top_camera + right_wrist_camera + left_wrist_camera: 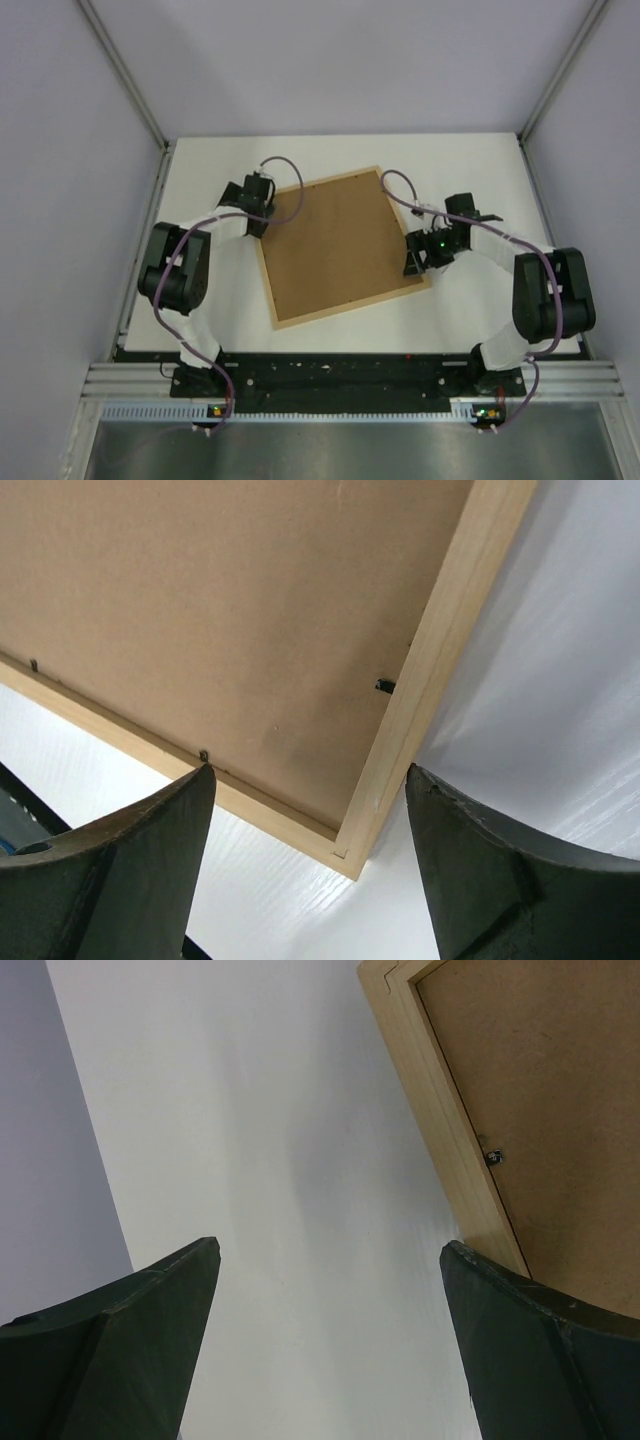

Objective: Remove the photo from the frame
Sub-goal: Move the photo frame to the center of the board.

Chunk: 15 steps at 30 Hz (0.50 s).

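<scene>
The frame [350,307] lies backing board [335,245] up on the surface [480,170]. Both the left gripper [330,1250] and right gripper [310,770] stand open, holding nothing.

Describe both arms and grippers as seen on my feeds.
The left arm and right arm have black joint housings, white links and a looping mauve cable each. The left gripper and right gripper have broad dark tapering fingers. A green light shows on the right wrist.

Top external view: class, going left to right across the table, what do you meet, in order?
Left arm → left gripper → frame, brown back facing up → right gripper → right arm.
</scene>
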Motion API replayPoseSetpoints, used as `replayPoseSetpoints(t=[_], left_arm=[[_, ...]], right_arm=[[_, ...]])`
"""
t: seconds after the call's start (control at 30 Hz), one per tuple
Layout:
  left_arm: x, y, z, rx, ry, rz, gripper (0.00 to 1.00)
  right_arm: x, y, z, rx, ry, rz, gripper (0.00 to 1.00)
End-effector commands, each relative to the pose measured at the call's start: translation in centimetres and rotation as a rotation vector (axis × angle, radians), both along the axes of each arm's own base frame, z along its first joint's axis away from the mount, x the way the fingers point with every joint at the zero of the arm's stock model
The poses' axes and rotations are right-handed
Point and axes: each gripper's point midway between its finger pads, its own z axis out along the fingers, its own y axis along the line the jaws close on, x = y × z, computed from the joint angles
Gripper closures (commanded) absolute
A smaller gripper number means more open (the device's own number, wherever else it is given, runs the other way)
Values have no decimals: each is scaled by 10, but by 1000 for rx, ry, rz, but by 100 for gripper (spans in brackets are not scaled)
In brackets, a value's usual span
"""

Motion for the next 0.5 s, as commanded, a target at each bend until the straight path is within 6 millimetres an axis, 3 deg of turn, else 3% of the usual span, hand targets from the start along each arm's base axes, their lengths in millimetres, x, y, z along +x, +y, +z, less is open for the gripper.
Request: replayPoseSetpoints(t=[0.0, 0.47], left_arm=[[20, -22, 6, -68, -30, -30, 1], [51, -50, 3, -119, -12, -76, 1]], right_arm=[[-15, 11, 16, -24, -67, 112, 23], [-20, 19, 17, -36, -83, 160, 23]])
